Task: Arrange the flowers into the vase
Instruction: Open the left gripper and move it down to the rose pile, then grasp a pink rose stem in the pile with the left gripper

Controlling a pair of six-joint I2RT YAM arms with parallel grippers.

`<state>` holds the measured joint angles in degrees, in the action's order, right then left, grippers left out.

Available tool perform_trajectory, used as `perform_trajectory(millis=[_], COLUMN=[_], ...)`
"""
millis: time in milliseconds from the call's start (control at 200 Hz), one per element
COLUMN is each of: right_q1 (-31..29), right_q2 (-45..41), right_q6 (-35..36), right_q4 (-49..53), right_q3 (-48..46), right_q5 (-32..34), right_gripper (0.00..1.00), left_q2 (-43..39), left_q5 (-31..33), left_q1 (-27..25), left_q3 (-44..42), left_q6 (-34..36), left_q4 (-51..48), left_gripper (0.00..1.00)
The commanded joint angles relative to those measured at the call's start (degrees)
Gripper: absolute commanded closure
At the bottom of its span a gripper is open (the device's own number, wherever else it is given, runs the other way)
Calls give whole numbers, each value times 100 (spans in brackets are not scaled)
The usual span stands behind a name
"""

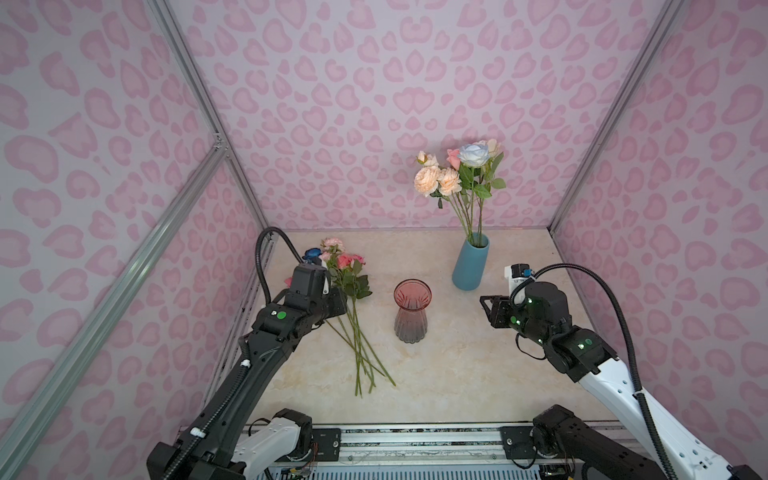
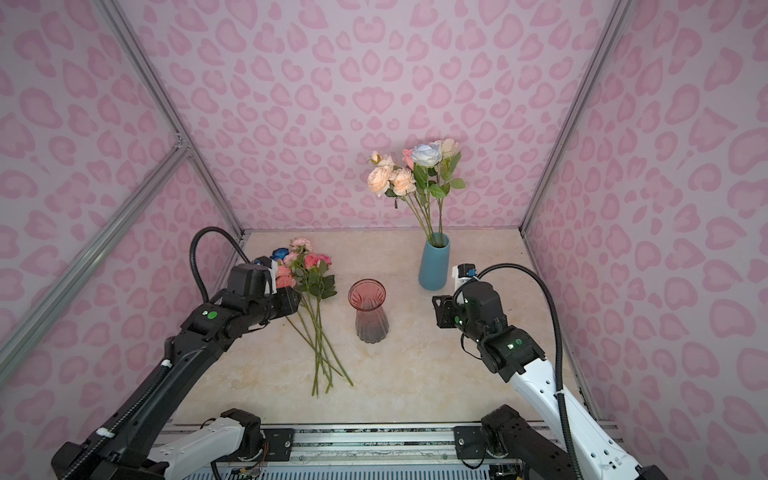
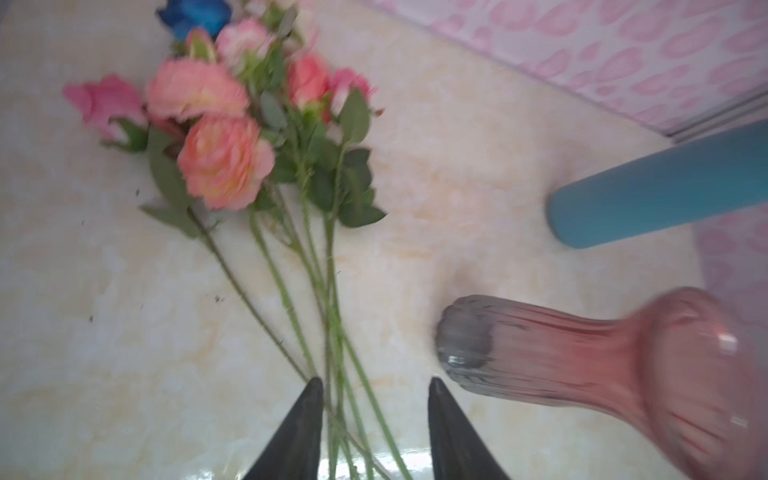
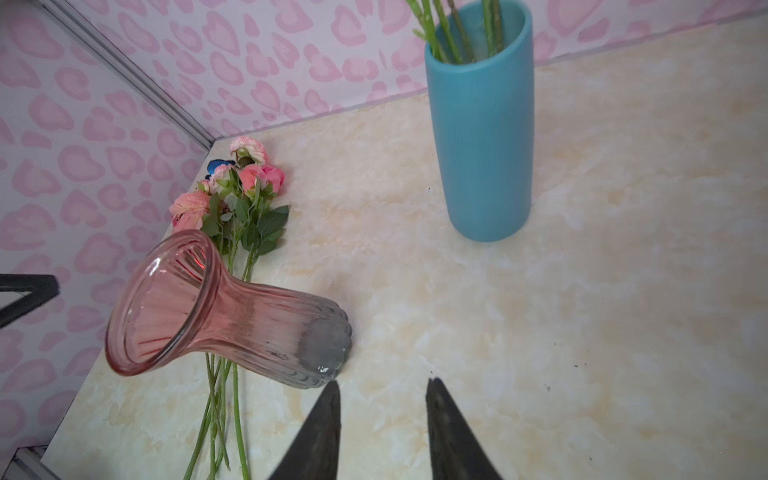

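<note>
L arm reaches fwd, high over the table [image 1: 457, 386]. The left gripper [image 3: 375, 382] sits above the stems of the loose flowers [image 1: 349, 274], which lie flat at the table's left. Its fingers are spread w/ stems running under the gap; prob no contact, the view's blurred. R arm is raised, elbow bent. The right gripper [image 4: 383, 382] points toward centre, fingers apart, nothing betw them. Betw the arms the pink glass vase [image 1: 412, 311] stands upright just beside the stems. At the back, the blue vase [image 1: 470, 266] holds several blooms [image 1: 453, 174].
</note>
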<state>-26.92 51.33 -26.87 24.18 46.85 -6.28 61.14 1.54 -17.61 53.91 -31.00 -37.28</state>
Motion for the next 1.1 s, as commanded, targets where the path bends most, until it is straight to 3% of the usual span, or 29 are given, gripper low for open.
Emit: perform_trajectory(millis=[0, 205, 360, 580, 980, 1095], right_q1=[-149, -441, -446, -446, -446, -445], right_q2=[289, 798, 739, 530, 749, 807], right_q6=[-151, -129, -108, 2, -45, -57], right_q4=[-524, -685, -660, -442, -563, -538], right_q3=[-83, -36, -54, -112, -179, -134], right_q5=[-268, -165, -39, 336, 233, 199], right_gripper=[65, 66, 66, 65, 64, 64], left_q2=[109, 1163, 2129, 2906, 2977, 3089], left_q5=[340, 396, 347, 576, 655, 681], left_q1=[60, 105, 256, 295, 317, 329], left_q3=[-646, -762, -464, -259, -509, -513], left_q6=[-489, -438, -347, -300, -187, -161], left_q4=[844, 1607, 1844, 1987, 2152, 2267], left_gripper=[55, 57, 67, 71, 67, 77])
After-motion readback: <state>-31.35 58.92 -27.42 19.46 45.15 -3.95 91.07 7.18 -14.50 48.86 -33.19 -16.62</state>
